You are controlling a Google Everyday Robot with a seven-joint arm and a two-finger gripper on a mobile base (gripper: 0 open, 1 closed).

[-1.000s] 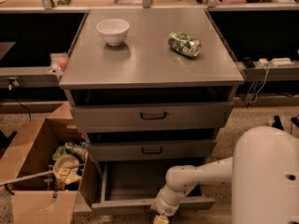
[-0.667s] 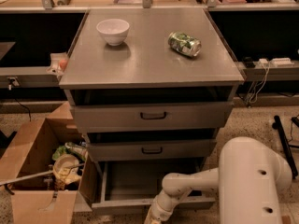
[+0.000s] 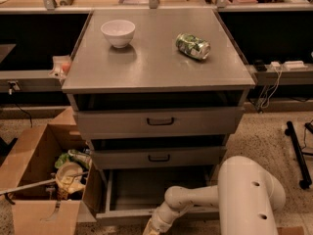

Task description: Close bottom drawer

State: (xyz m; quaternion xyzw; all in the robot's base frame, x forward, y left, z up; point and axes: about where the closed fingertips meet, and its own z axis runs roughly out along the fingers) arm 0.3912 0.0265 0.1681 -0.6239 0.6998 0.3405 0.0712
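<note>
Warm, dim overhead light leaves a soft sheen on the grey metal tabletop (image 3: 156, 58). The drawer recesses (image 3: 156, 101) fall dark, and the claw (image 3: 150, 227) at the bottom edge is dimly lit.

The bottom drawer (image 3: 146, 192) is matt grey metal, like the table (image 3: 156, 67), whose top has a dull sheen. The bowl (image 3: 118, 32) is glossy white and the drinks can (image 3: 192, 45) is shiny metal. The cardboard box (image 3: 29, 165) is rough and brown. The end effector (image 3: 149, 227), low before the drawer front, is smooth off-white plastic.
</note>
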